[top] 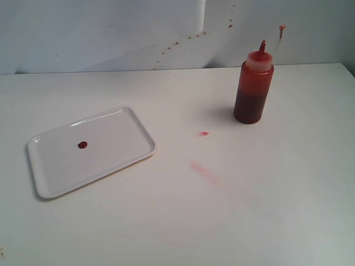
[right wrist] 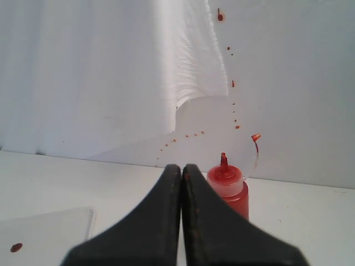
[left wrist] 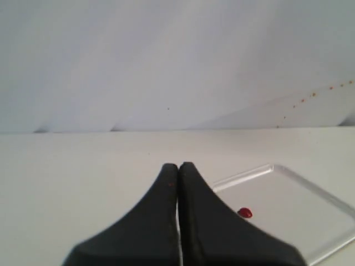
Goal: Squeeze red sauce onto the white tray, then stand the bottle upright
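The bottle [top: 253, 88] stands upright on the table at the back right, dark red sauce showing through it, its tethered cap hanging off to the side. A small round blob of red sauce [top: 82, 145] lies on the white tray [top: 111, 133] at the left. Neither arm shows in the exterior view. In the left wrist view my left gripper [left wrist: 178, 165] is shut and empty, with the tray [left wrist: 310, 221] and blob [left wrist: 244, 213] just beyond it. My right gripper [right wrist: 182, 166] is shut and empty too, short of the bottle [right wrist: 230, 191]; a tray corner [right wrist: 50, 233] and the blob [right wrist: 16, 247] show off to one side.
Faint pinkish smears [top: 202, 169] mark the table between tray and bottle, with a small spot [top: 204, 133] nearer the bottle. Red specks [top: 188, 39] dot the white back wall. The table's far edge meets that wall.
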Available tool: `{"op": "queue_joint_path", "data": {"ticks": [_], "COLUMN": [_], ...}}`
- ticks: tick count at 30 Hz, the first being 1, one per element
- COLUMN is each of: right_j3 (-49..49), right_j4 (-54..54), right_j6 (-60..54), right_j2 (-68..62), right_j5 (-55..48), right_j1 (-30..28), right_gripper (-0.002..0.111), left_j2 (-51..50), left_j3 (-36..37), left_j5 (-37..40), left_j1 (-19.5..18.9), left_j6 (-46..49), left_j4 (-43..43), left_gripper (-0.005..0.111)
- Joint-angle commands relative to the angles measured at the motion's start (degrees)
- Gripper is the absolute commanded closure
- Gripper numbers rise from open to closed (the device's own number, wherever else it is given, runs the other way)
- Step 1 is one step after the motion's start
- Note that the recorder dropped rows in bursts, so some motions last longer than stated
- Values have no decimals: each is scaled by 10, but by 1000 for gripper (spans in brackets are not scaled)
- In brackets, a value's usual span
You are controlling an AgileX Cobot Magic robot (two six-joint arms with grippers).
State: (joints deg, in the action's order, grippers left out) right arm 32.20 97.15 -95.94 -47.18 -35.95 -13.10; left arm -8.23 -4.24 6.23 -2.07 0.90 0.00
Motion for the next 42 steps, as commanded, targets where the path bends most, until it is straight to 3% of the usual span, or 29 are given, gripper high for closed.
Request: {"op": "queue_joint_path", "data": {"ticks": [1,5,8,12,42], "right_j3": [-3,-3,-3,-3,-3], "right_j4": [7,7,7,7,7], "right_j6": [0,0,1,1,1], "right_j2": [3,3,3,3,3], "right_j5": [-1,-1,-1,-1,-1], "right_j1": [0,0,0,0,0], "right_gripper": [108,108,108,108,108], "left_j2": [11,63,82,82,82], "left_j3": [33,42,42,42,42], "left_j5": [13,29,102,103,90], "left_j1": [2,2,0,0,0], "left_j6": [6,5,0,-53,-22], "left_j4": [0,0,10,12,21], "left_gripper": [107,107,107,107,107]}}
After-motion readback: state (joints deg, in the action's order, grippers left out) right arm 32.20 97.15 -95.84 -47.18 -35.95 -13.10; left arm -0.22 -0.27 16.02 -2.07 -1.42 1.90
